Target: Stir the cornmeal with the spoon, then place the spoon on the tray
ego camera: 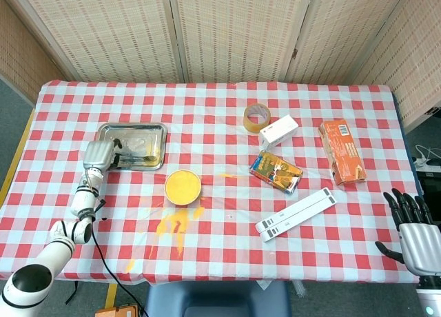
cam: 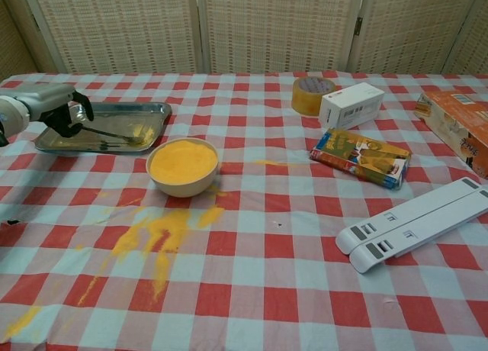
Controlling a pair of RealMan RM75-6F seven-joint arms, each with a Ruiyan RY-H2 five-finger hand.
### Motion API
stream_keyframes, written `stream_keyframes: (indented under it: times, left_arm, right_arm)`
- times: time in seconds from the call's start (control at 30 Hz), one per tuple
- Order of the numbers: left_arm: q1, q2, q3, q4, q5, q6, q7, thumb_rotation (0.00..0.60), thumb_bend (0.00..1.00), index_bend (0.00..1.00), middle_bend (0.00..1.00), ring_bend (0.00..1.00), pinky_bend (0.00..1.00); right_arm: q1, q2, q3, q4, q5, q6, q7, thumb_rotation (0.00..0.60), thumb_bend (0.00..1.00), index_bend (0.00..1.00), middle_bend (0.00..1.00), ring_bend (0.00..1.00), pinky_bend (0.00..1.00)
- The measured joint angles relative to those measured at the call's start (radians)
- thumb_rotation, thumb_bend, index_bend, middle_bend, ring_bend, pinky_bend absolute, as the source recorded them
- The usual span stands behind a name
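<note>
The left robot hand (cam: 57, 111) was gripping the spoon (cam: 113, 135) by its handle end, the spoon stretching rightward from it low over the tray (cam: 152, 109), basically ready to let go there.

One tray (ego camera: 156, 129), one spoon (cam: 114, 135), one bowl of cornmeal (ego camera: 182, 186), one tape roll (ego camera: 256, 117), three boxes (ego camera: 278, 131), one white stand (ego camera: 296, 214).
</note>
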Motion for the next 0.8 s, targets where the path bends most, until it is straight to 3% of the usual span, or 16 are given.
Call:
stream_keyframes:
  times: [0.27,0.33,0.47,0.53,0.57,0.67,0.8]
  left_arm:
    - [0.019,0.068,-0.001,-0.127,0.037,0.045,-0.039,0.6,0.41,0.0,0.97,0.97,0.99]
    - [0.035,0.103,0.001,-0.2,0.05,0.076,-0.048,0.6,0.41,0.0,0.81,0.79,0.87]
    - [0.098,0.228,0.027,-0.465,0.099,0.172,-0.069,0.6,0.41,0.0,0.3,0.23,0.43]
    - [0.141,0.298,0.049,-0.612,0.132,0.233,-0.069,0.6,0.41,0.0,0.18,0.09,0.31]
    - [0.177,0.346,0.069,-0.715,0.16,0.287,-0.064,0.6,0.41,0.0,0.12,0.04,0.25]
    - [0.293,0.451,0.129,-0.946,0.234,0.468,-0.027,0.6,0.41,0.0,0.03,0.0,0.16]
    - [0.494,0.526,0.209,-1.111,0.305,0.746,0.054,0.6,0.4,0.0,0.0,0.0,0.11]
  right_arm:
    - [-0.003,0.004,-0.008,-0.005,-0.018,0.007,0.006,0.6,0.06,0.0,0.0,0.0,0.0]
    - [-0.004,0.007,-0.011,-0.006,-0.029,0.012,0.013,0.6,0.05,0.0,0.0,0.0,0.0]
    - [-0.009,0.015,-0.019,-0.007,-0.052,0.025,0.032,0.6,0.05,0.0,0.0,0.0,0.0]
    - [-0.01,0.018,-0.025,-0.008,-0.067,0.028,0.038,0.6,0.05,0.0,0.0,0.0,0.0]
    - [-0.01,0.019,-0.028,-0.008,-0.073,0.029,0.04,0.6,0.05,0.0,0.0,0.0,0.0]
    - [-0.01,0.026,-0.038,-0.01,-0.09,0.029,0.054,0.6,0.05,0.0,0.0,0.0,0.0]
    - [-0.012,0.038,-0.043,-0.016,-0.088,0.025,0.063,0.6,0.05,0.0,0.0,0.0,0.0]
